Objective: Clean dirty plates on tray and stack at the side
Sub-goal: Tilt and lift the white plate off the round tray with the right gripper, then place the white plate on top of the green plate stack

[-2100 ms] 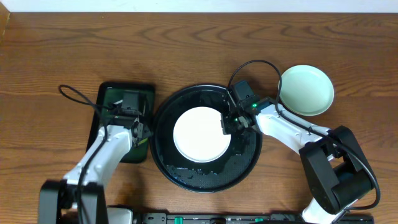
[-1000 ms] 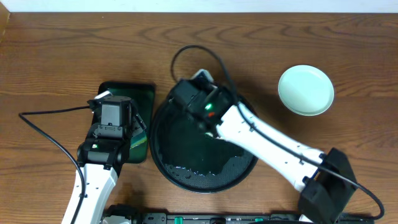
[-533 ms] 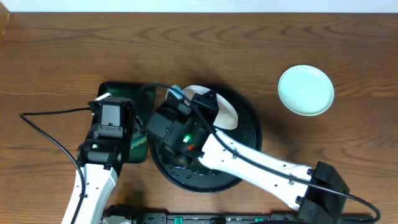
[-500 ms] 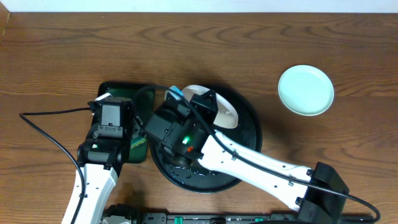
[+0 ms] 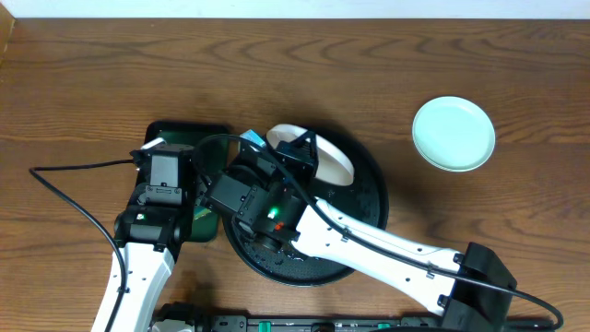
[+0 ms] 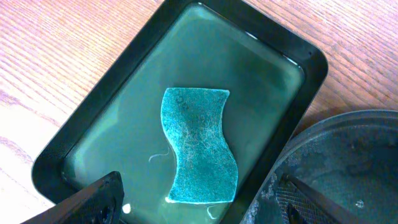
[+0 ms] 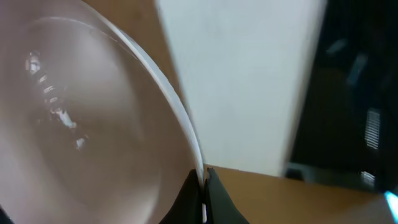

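From overhead, the right arm reaches from the lower right corner across the round black tray [image 5: 367, 210], whose surface is wet and glossy. The right gripper [image 5: 297, 148] is at the tray's upper edge, clamped on a white plate [image 5: 334, 164]. The plate is lifted and tilted above the tray's rim. A pale mint-green plate [image 5: 453, 134] sits flat on the wooden table [image 5: 92, 74], well apart to the right of the tray. The left arm stands over a smaller rectangular dark green tray [image 5: 184, 134], which lies just beside the black tray on its left. The arm's own body hides the left gripper's fingers in this view.

In the left wrist view, the left gripper [image 6: 200, 180] is spread wide and grasps nothing. It hangs above a teal sponge [image 6: 200, 152] with wavy sides, which lies in shallow water in the rectangular tray [image 6: 93, 118]. The black tray's rim [image 6: 348, 162] shows at the lower right.

In the right wrist view, the right gripper [image 7: 203, 190] pinches the thin rim of the white plate [image 7: 93, 124] between closed fingertips. The plate stands steeply on edge, and its face shows a few wet glints.
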Controlling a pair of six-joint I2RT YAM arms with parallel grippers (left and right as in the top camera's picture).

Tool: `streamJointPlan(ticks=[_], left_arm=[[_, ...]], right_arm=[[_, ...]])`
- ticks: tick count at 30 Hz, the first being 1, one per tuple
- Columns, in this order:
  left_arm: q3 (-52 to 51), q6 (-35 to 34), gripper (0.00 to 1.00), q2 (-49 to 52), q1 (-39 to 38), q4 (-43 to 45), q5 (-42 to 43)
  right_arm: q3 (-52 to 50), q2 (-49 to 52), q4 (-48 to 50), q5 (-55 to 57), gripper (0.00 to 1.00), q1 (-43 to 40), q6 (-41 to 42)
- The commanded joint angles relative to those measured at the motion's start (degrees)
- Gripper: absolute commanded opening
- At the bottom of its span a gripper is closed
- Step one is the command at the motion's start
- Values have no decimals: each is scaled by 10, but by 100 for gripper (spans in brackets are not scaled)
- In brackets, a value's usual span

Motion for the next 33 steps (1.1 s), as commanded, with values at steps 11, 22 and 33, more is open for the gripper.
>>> streamJointPlan(ticks=[11,22,33], left_arm=[[11,7,80,-1,0,-8,-7],[11,7,80,-1,0,-9,-7],[11,7,80,-1,0,-9,-7]], right_arm=[[11,-11,-24,-314,1,-148,56],[11,-15,-24,-810,1,-440,64],[2,-15,2,-844,1,-746,126]])
